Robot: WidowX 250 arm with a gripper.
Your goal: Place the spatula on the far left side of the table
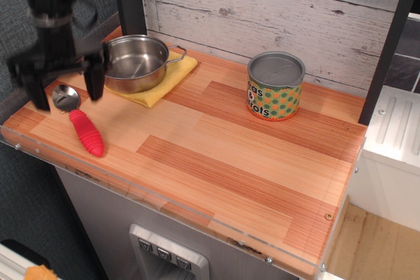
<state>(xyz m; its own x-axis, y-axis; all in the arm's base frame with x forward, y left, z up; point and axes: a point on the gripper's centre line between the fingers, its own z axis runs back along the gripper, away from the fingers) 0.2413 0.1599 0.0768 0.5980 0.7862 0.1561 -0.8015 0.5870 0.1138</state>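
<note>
The spatula (81, 123) lies flat on the table (216, 142) near its left front corner, with its shiny oval bowl pointing to the back and its red ribbed handle pointing to the front. My gripper (67, 94) is open and empty. It hovers above the spatula's bowl, with one finger on each side and clear of it. The gripper is blurred by motion.
A steel pot (134, 61) sits on a yellow cloth (167, 78) at the back left, close to my gripper's right finger. A tin can with a green dotted label (275, 87) stands at the back middle. A plank wall runs behind the table.
</note>
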